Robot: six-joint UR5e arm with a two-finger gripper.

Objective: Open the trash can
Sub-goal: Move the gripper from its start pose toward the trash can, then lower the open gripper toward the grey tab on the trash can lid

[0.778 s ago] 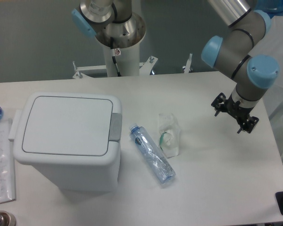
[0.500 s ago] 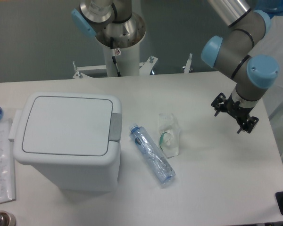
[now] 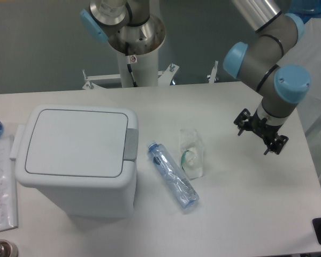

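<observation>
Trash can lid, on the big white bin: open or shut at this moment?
Shut. The large boxy white plastic trash can has its flat lid lying flush in the rim, no gap showing.

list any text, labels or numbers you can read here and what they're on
No text is legible.
Small tag on the robot's base column: red mark, too small to read.
Sheet in a plastic sleeve at the table's left edge: faint print, blurred.
Bottle: no readable label.
Trash can: no markings visible.

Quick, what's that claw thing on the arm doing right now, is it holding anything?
Gripper: holding nothing; whether its fingers are open or closed cannot be told.
</observation>
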